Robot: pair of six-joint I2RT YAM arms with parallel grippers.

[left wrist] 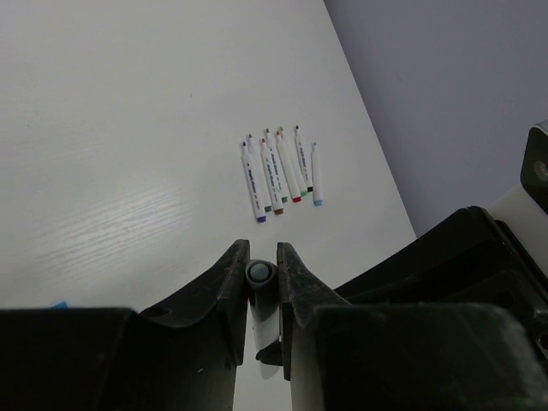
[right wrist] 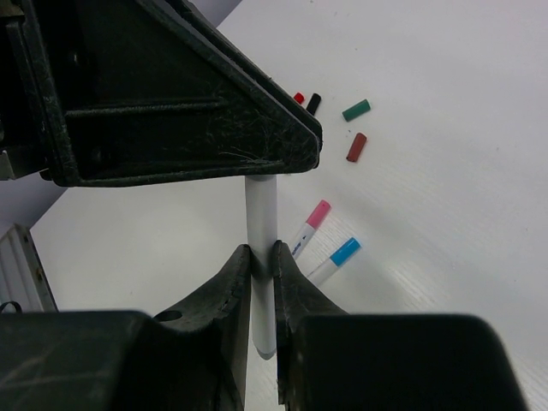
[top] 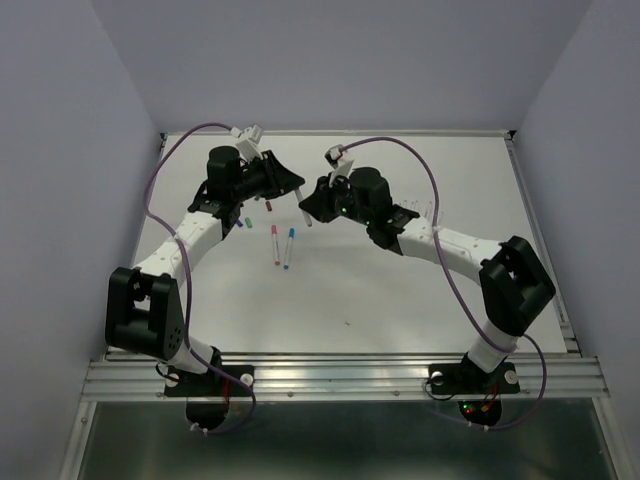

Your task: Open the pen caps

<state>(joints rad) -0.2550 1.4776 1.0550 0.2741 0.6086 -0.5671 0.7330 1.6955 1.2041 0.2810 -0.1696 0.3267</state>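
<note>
A white table [top: 380, 300] filled the centre, boxed by plain lavender-grey walls [top: 60, 150] at left, top and right; an aluminium rail [top: 340, 378] ran along the frame's lower edge.

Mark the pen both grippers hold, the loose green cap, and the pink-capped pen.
held pen [right wrist: 261, 214]: right wrist view, bare white barrel at mid-span.
loose green cap [right wrist: 356, 110]: right wrist view, middle of its side.
pink-capped pen [right wrist: 318, 214]: right wrist view, on the pink cap.
</note>
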